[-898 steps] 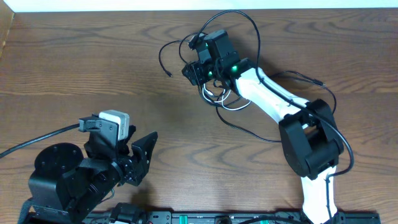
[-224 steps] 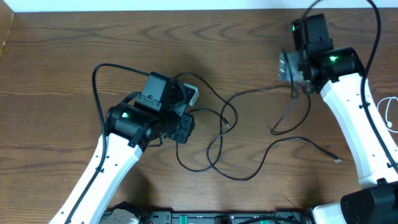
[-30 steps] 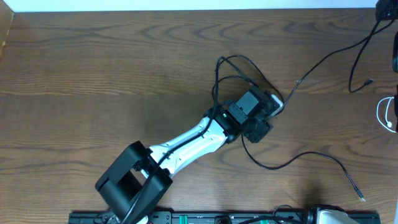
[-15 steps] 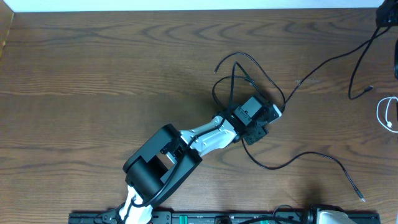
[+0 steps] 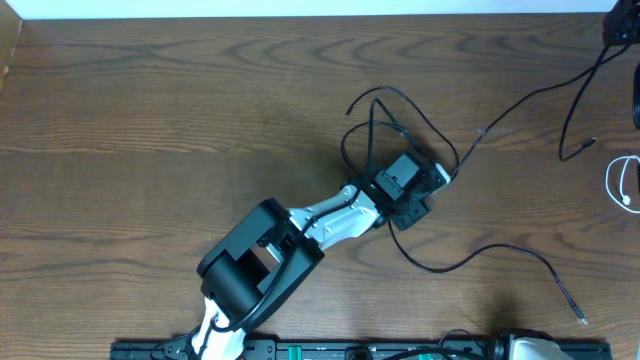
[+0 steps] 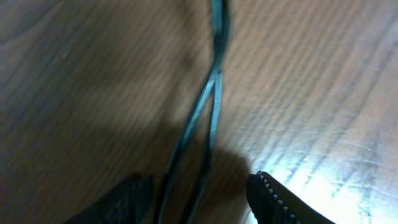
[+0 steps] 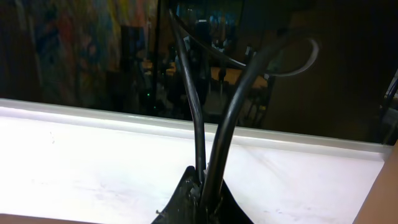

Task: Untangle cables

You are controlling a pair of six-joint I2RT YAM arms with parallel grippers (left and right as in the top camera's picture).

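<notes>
Black cables [image 5: 378, 112] loop on the wooden table just beyond my left gripper [image 5: 412, 196] at the centre. In the left wrist view, two black strands [image 6: 208, 118] run between the left gripper's [image 6: 199, 205] parted fingers [image 6: 273, 199], which do not clamp them. One black cable [image 5: 530, 98] stretches from there up to the far right corner. Another black cable [image 5: 500, 252] trails to the front right. A white cable [image 5: 619, 185] lies at the right edge. My right gripper [image 7: 202, 190] is shut on two black strands [image 7: 217, 124] and held high, facing away from the table.
The left arm [image 5: 300, 235] reaches from the front edge diagonally to the centre. A white wall strip [image 5: 300, 8] borders the table's far edge. The right arm is almost wholly outside the overhead view, past the top right corner.
Over the last second the left arm's elbow swung right and forward, and the gripper shifted slightly. The black loop beyond it changed shape. The right gripper stays shut.
</notes>
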